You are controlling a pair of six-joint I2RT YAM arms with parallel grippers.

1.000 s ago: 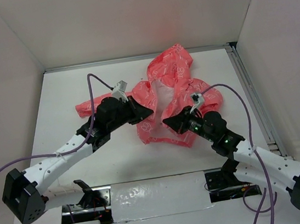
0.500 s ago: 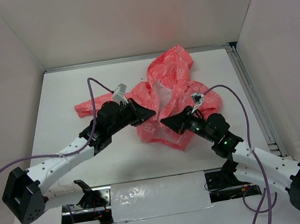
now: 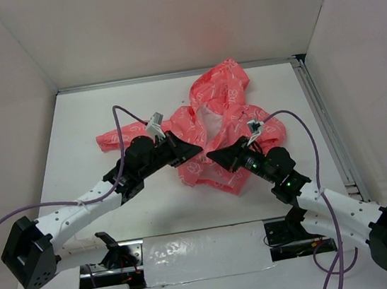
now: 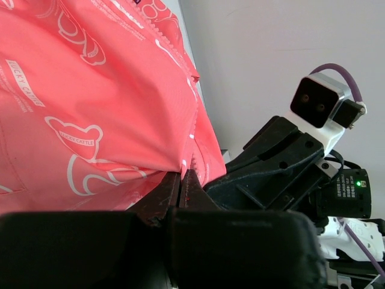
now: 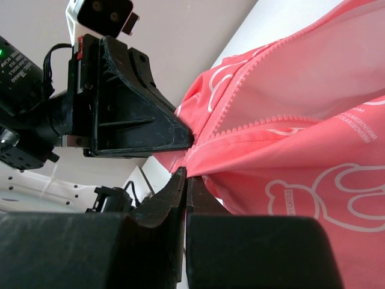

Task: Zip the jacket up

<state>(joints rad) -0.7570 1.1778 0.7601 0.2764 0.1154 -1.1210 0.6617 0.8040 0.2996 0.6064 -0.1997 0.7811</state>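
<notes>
Coral-pink jacket lies crumpled at centre-rear of table, front unzipped. Your left gripper is clenched on lower front edge. Your right gripper is clenched on facing edge, tips near each other.

Risk: thin fabric slips from either pinch if you pull arms apart; bottom ends misalign, so zipper cannot engage.

Top view shows whole garment and both arms. Only wrist views show zipper teeth and jaws pressed shut. Slider not discernible.
</notes>
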